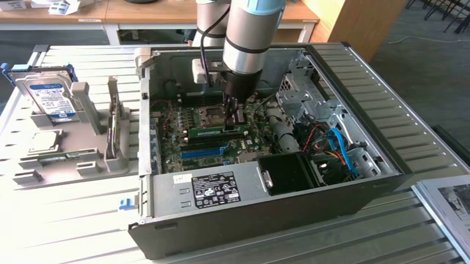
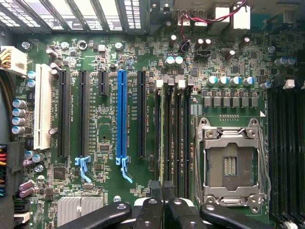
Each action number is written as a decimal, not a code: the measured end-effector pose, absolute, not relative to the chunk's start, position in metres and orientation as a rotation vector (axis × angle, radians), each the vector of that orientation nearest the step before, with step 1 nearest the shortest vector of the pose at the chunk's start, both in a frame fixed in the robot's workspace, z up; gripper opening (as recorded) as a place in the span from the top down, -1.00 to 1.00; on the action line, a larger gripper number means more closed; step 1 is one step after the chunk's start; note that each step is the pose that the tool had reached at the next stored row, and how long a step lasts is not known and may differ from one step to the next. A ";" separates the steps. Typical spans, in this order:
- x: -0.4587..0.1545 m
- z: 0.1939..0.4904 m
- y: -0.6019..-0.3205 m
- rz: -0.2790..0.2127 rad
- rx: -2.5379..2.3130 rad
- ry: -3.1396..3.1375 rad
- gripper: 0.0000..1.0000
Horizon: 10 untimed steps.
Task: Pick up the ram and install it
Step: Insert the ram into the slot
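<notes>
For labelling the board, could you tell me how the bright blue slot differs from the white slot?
The bright blue plastic slot ends in a blue latch; the white plastic slot shows none. The blue slot sits nearer the gripper than the white. Both are long, parallel, empty.

In the exterior view the gripper (image 1: 235, 125) hides one end of the ram (image 1: 207, 131), the arm (image 1: 246, 33) is cut off by the top edge and the hard drive (image 1: 50, 98) carries print too small to read, while the wrist view's edge cuts off the gripper's fingers (image 2: 148, 211).
</notes>
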State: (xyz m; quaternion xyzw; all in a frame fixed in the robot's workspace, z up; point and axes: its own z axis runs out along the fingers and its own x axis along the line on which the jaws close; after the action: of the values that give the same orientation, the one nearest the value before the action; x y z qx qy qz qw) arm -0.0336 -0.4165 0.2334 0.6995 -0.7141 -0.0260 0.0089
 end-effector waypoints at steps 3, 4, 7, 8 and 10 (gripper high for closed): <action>-0.034 0.233 -0.417 -0.081 2.185 -2.231 0.76; -0.034 0.233 -0.417 -0.081 2.185 -2.231 0.76; -0.034 0.232 -0.417 -0.081 2.185 -2.231 0.76; -0.034 0.232 -0.417 -0.081 2.185 -2.231 0.76; -0.034 0.232 -0.417 -0.081 2.185 -2.231 0.76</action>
State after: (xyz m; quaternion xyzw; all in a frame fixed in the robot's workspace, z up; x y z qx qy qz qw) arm -0.0336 -0.4165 0.2323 0.6995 -0.7141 -0.0260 0.0089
